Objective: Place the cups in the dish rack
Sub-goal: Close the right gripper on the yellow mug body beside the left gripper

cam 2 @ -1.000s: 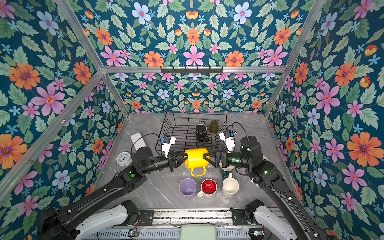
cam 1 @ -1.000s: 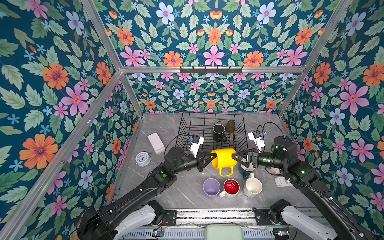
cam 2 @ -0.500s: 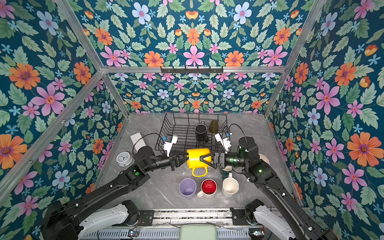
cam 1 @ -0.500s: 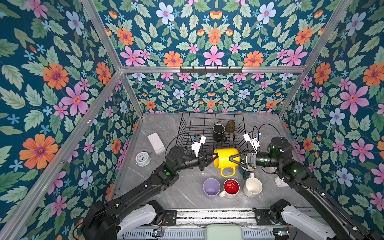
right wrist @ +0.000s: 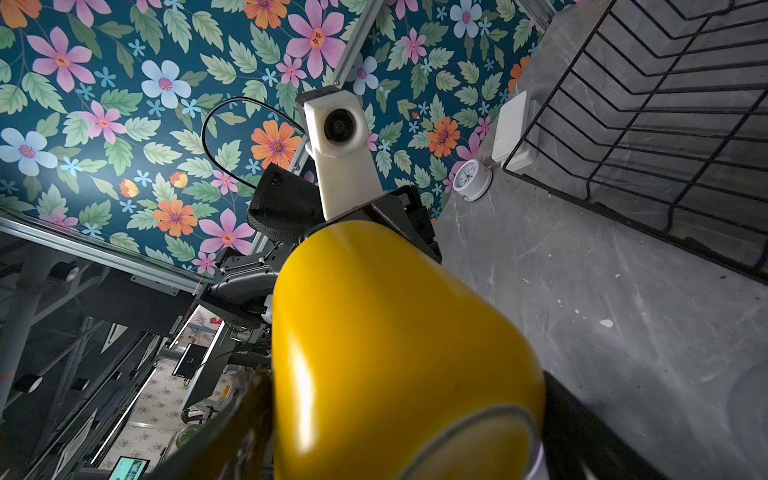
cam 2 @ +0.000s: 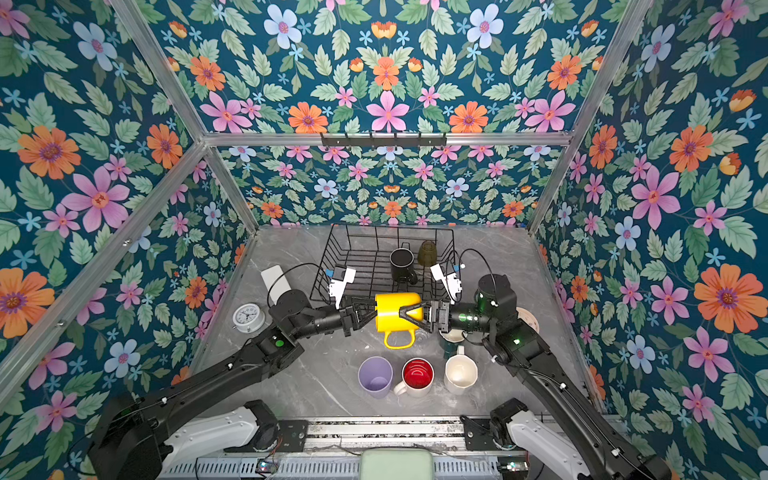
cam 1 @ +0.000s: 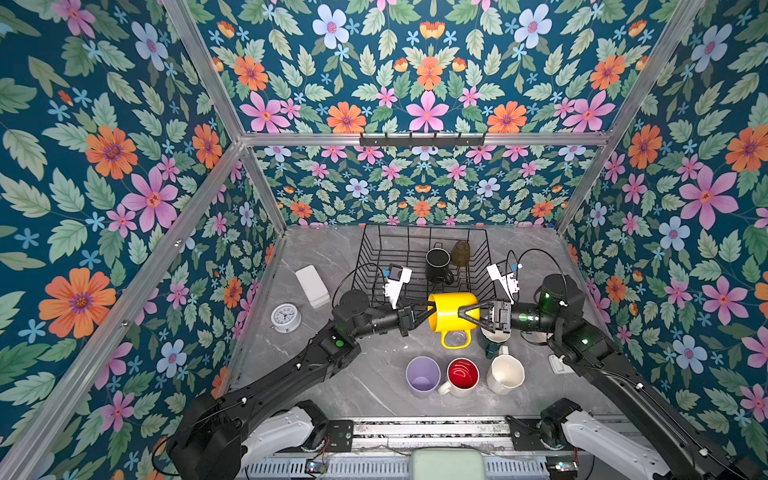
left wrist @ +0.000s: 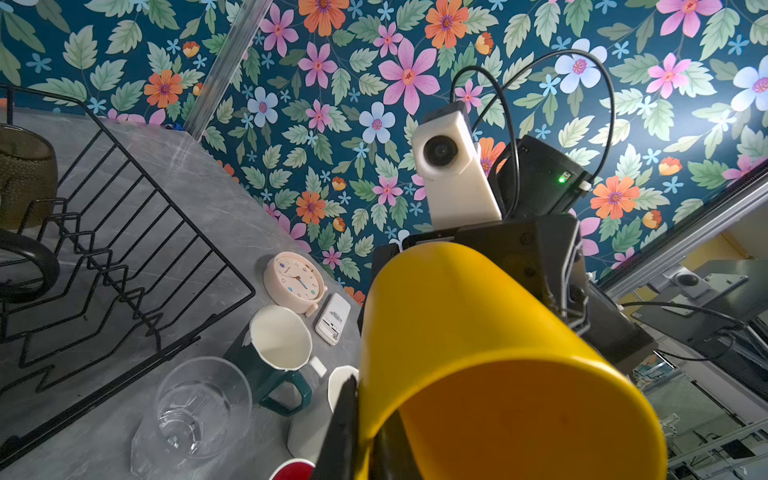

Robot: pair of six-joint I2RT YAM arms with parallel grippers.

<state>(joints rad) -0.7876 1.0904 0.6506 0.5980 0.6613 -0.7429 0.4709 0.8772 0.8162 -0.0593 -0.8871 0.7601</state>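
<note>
Advanced since the earlier frame, the right end effector [cam 1: 462, 313] is spread open around the yellow mug [cam 1: 446, 320] base — contact cannot be confirmed. It is held sideways above the counter [cam 1: 365, 374], before the rack [cam 1: 374, 249], rim clenched by the left end effector [cam 1: 428, 311].

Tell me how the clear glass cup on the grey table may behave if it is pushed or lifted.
The clear glass cup looks rigid and glossy, so it may slip in a pinch. Its thin-looking walls suggest fragility. It seems to narrow toward its base, so a push near the rim could tip it.
</note>
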